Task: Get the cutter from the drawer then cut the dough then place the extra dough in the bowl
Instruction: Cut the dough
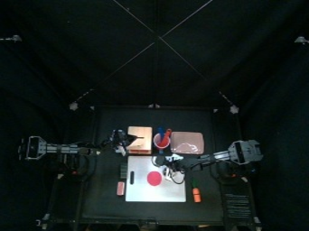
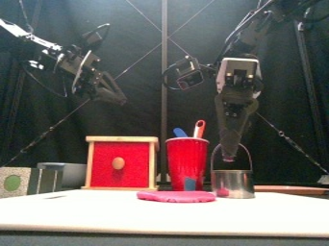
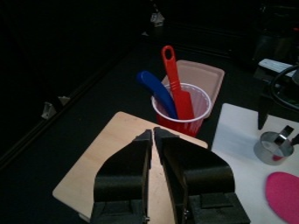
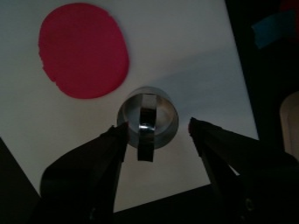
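Observation:
A round metal cutter with a wire handle stands upright on the white cutting board, beside a flat red dough disc. My right gripper hangs straight over the cutter, open, one jaw on either side of the handle. In the front view its fingertips reach down to the handle's arc. The pale wooden box shows its red drawer front with a round knob. My left gripper is shut and empty, hovering above the box's top.
A red cup with a blue and a red toy knife stands between the box and the pink tray. Two small toys lie near the board's front corners, a red one and an orange one.

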Robot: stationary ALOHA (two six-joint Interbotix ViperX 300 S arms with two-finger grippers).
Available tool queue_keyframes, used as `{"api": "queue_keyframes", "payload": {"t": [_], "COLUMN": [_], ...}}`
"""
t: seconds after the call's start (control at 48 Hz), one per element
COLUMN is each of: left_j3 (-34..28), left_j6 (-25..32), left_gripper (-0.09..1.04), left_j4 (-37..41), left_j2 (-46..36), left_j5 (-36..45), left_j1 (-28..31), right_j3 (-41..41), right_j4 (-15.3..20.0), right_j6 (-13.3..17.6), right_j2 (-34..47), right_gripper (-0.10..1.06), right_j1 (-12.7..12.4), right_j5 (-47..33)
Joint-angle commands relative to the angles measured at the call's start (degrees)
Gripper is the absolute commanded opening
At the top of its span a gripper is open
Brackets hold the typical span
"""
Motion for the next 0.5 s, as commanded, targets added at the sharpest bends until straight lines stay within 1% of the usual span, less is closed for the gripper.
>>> {"api": "queue_keyframes", "payload": {"t": [0.021,0.25,0.333,0.5], "left_j3": [-0.7,-0.44,-0.35,-0.09], "left_j6": [-0.09,-0.09,-0.09,-0.09], "left_gripper": [0.55,0.55,0.55,0.55], "left_j4": [-0.26,-0.88,-1.05,-1.32], "left_j2": [-0.26,-0.35,-0.35,-0.26], "left_j5": [-0.35,-0.53,-0.53,-0.97], "left_j1": [0.09,0.18,0.18,0.18], "right_j3": [-0.79,-2.11,-2.99,-5.1], "right_j4": [0.0,0.0,0.0,-0.53], "right_j6": [0.09,-0.09,-0.35,-1.14], "right_j2": [-0.62,-0.97,-1.32,-1.85], "right_gripper": [0.81,0.6,0.56,0.55], "right_j1": [-0.09,0.44,0.79,1.49], "right_j5": [-0.26,0.0,0.26,2.2]}}
